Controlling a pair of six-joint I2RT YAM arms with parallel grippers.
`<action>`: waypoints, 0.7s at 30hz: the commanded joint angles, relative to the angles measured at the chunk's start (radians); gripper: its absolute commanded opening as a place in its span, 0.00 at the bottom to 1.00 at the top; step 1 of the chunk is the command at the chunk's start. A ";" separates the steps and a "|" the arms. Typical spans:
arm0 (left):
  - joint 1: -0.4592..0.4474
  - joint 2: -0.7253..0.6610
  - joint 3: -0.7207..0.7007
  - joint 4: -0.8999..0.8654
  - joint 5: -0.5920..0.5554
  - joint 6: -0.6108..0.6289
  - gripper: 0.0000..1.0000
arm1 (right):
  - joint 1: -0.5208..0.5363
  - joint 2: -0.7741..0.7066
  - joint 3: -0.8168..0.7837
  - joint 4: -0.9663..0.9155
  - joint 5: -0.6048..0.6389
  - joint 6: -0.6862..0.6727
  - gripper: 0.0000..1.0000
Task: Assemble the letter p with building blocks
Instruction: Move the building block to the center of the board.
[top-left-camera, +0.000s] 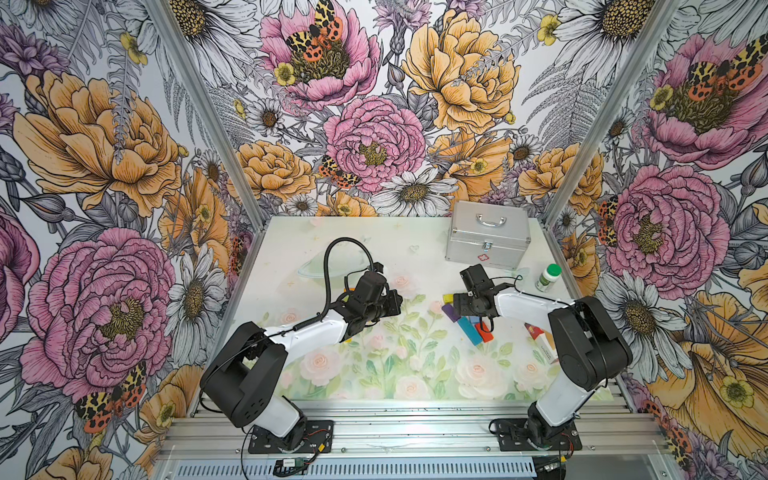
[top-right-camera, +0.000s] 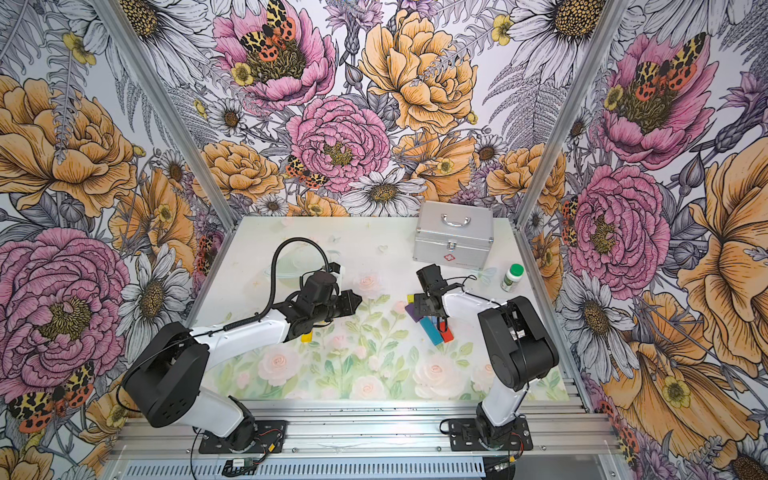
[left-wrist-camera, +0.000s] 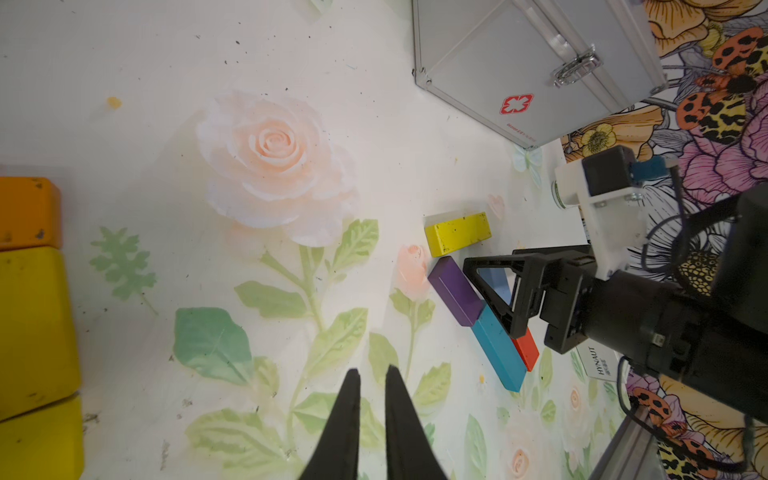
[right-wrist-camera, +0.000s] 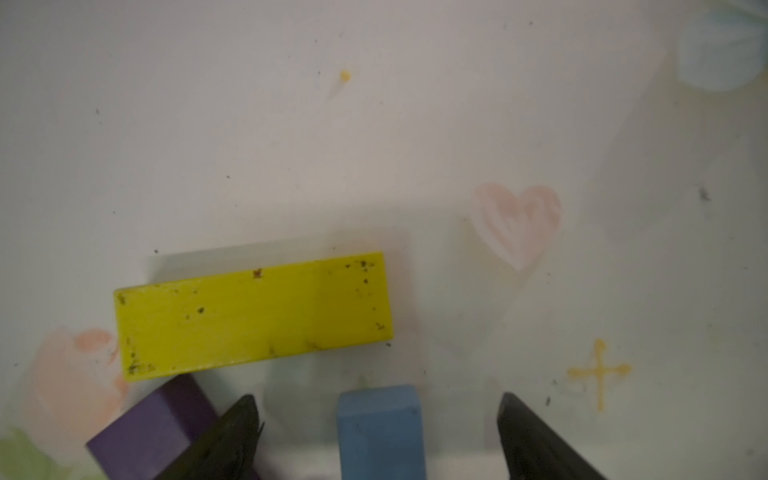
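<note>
Right claw (right-wrist-camera: 376, 432) gapes around one blue block (right-wrist-camera: 380, 428); left claw (left-wrist-camera: 370, 419) nearly closed, empty.

a staged robot test booth in a lab is shown, not a home. the table (top-left-camera: 291, 232) is enclosed by aluminium posts (top-left-camera: 208, 108) and printed flower walls (top-left-camera: 104, 145). two robot arms (top-left-camera: 266, 374) are bolted to slotted metal rails (top-left-camera: 415, 428), with loose wires (top-left-camera: 316, 451) left exposed. a flower mat (top-right-camera: 374, 365) is laid on top.
</note>
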 joint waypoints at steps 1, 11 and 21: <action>0.002 -0.003 0.002 0.027 -0.018 -0.017 0.15 | 0.003 0.030 0.061 0.003 0.015 -0.032 0.90; 0.017 0.003 -0.010 0.027 -0.010 -0.023 0.16 | 0.007 0.114 0.163 0.004 -0.107 -0.014 0.88; 0.045 -0.001 -0.020 0.027 0.008 -0.018 0.16 | 0.048 0.207 0.201 0.004 -0.135 0.024 0.88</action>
